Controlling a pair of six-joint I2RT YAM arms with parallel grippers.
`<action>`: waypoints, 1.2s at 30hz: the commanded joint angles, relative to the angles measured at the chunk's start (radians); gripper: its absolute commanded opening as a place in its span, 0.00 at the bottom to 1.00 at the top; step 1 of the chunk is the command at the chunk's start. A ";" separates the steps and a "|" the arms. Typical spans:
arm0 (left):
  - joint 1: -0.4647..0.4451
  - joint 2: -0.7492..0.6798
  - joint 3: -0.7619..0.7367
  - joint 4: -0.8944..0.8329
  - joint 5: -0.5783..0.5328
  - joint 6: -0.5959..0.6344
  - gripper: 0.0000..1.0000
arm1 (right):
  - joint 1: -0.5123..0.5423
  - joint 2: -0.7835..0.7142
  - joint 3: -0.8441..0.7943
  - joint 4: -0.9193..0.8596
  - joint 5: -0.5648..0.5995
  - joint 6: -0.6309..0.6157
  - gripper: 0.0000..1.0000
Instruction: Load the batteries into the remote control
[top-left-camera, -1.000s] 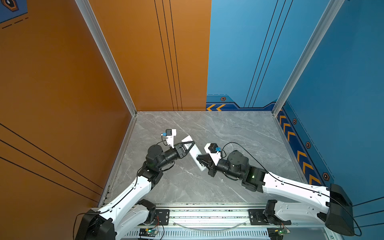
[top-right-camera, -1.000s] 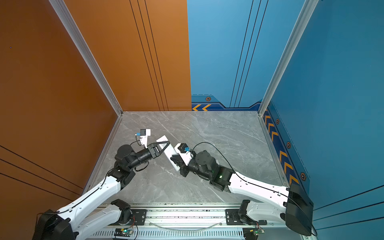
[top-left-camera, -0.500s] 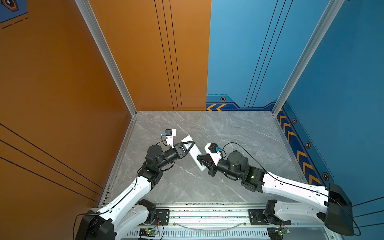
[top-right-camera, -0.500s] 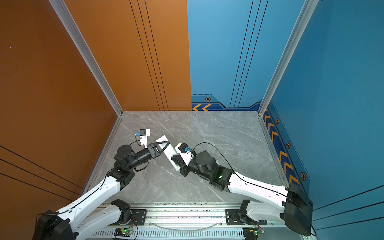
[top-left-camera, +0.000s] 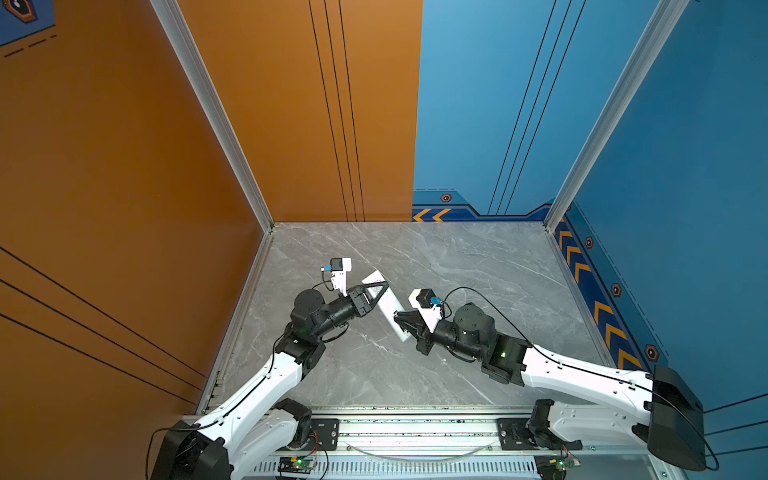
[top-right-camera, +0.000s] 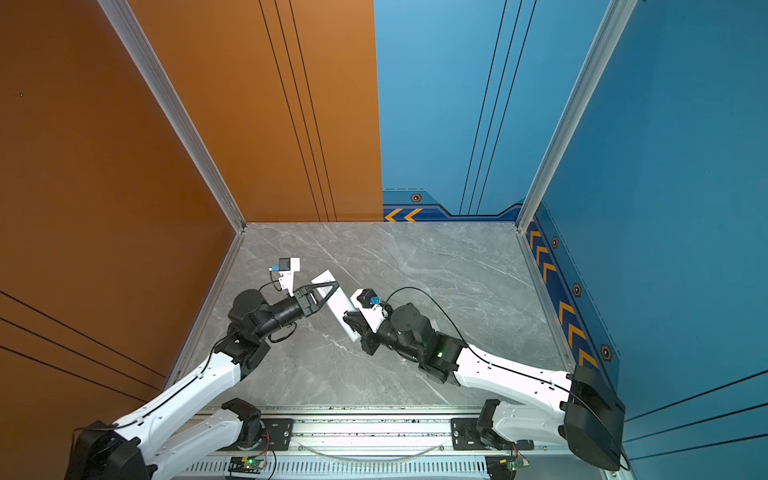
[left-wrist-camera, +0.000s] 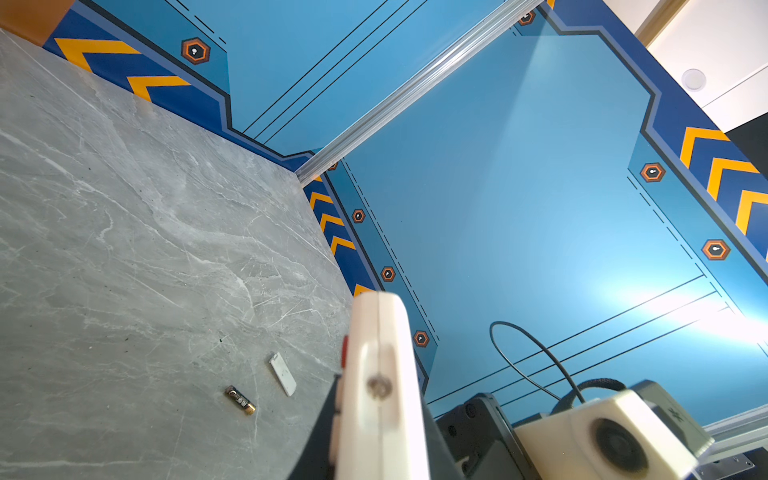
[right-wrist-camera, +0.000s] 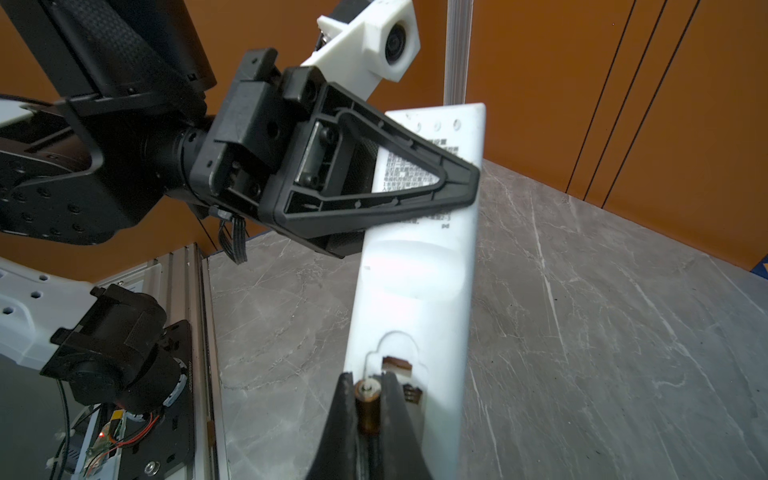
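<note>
I had the left gripper (top-left-camera: 381, 287) clamped across the far, label-printed part of the remote control (top-left-camera: 388, 305). It held the remote up off the table (top-left-camera: 457, 266), as far as I could tell, plain back up. That put the battery recess (right-wrist-camera: 397, 368) at the near end facing the right arm. The right gripper (top-left-camera: 400, 321) sat at that near end, fingers narrow, pinched on 1 battery (right-wrist-camera: 369, 409), gold end pointed into the open recess. I couldn't tell if it was touching or seated at all.

My read: mid-insertion of battery 1, with the left arm as a fixture to take the push.

In the left wrist view the 2nd battery (left-wrist-camera: 240, 400) lay flat on the table near the small white cover (left-wrist-camera: 282, 374), not touching it. I took both as parked for later. Neither showed in the top views, probably hidden by the arms.

Risk, as I judged it: the remote pivoting in the left grip under the push.
</note>
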 joint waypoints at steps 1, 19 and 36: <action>0.009 -0.025 0.022 0.050 0.019 -0.004 0.00 | -0.004 0.010 -0.016 0.014 -0.005 0.017 0.00; 0.013 -0.024 0.014 0.049 0.020 0.000 0.00 | -0.004 0.024 -0.019 0.018 -0.001 0.033 0.14; 0.014 -0.025 0.011 0.049 0.020 0.002 0.00 | -0.003 0.007 -0.025 0.023 -0.002 0.031 0.27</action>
